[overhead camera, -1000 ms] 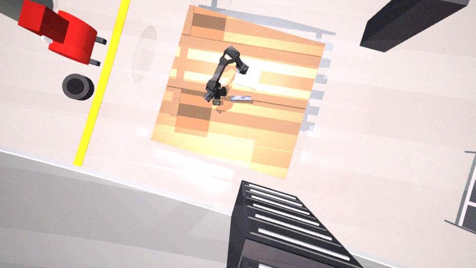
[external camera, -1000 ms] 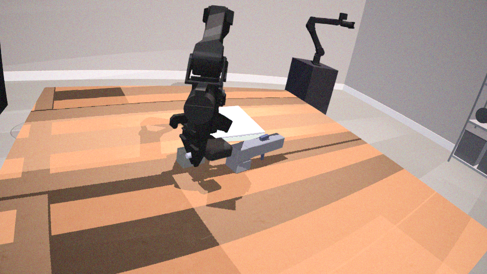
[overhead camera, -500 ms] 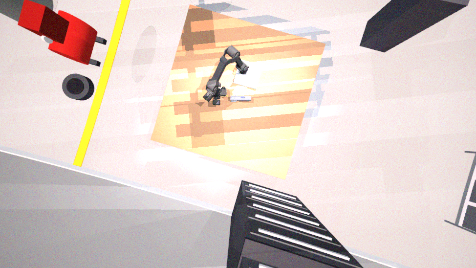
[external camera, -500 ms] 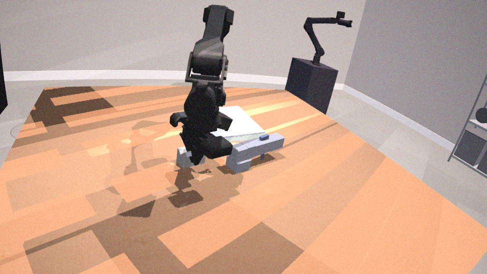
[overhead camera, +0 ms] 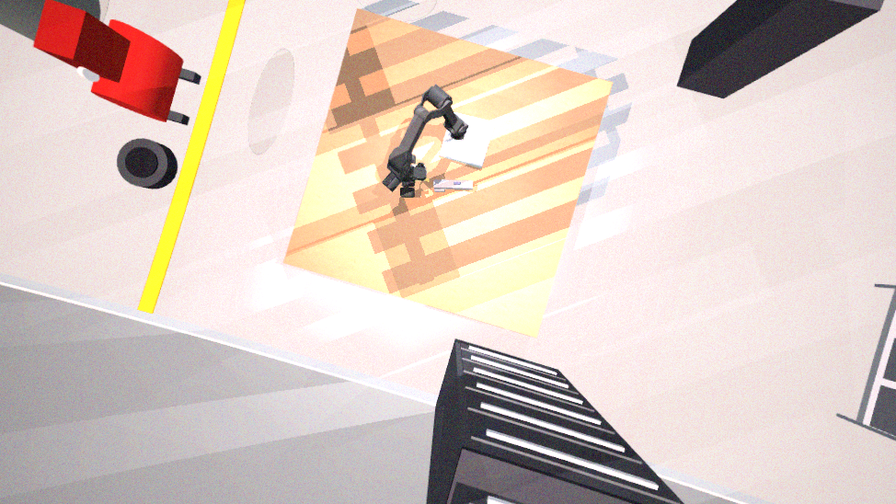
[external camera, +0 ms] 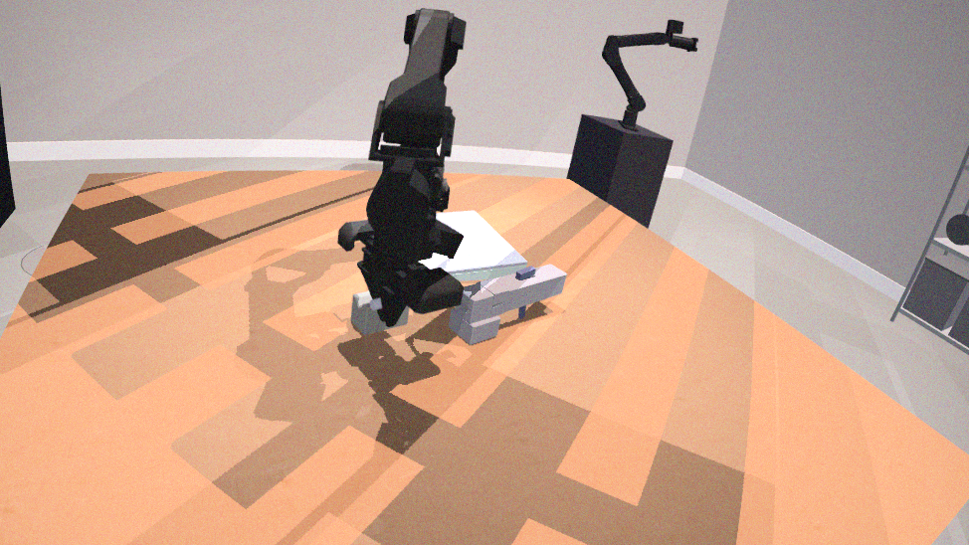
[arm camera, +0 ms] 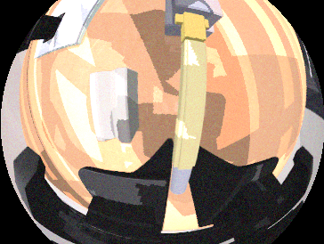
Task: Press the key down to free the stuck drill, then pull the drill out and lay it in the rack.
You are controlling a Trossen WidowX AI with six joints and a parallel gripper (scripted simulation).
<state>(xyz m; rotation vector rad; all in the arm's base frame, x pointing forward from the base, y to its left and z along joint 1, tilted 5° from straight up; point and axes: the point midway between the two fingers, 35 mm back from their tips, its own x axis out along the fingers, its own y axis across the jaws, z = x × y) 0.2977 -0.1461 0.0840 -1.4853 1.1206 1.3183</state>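
Note:
In the wrist view a long yellow drill (arm camera: 190, 96) runs straight away from me. My gripper (arm camera: 176, 142) (external camera: 391, 312) is shut on its near grey end. Its squared yellow far end sits at the mouth of the grey holder block (external camera: 504, 294). I cannot tell whether it is clear of the block. A small blue key (external camera: 524, 272) sits on top of the holder. A low grey rack block (arm camera: 109, 104) (external camera: 367, 316) stands on the table just left of the drill. In the exterior view the arm hides the drill.
A white flat slab (external camera: 484, 244) (overhead camera: 466, 150) (arm camera: 77, 25) lies behind the holder. The orange table (external camera: 610, 406) carries shifting shadow bands. A dark pedestal with a second arm (external camera: 620, 169) stands at the back right, a shelf frame (external camera: 938, 284) at the far right.

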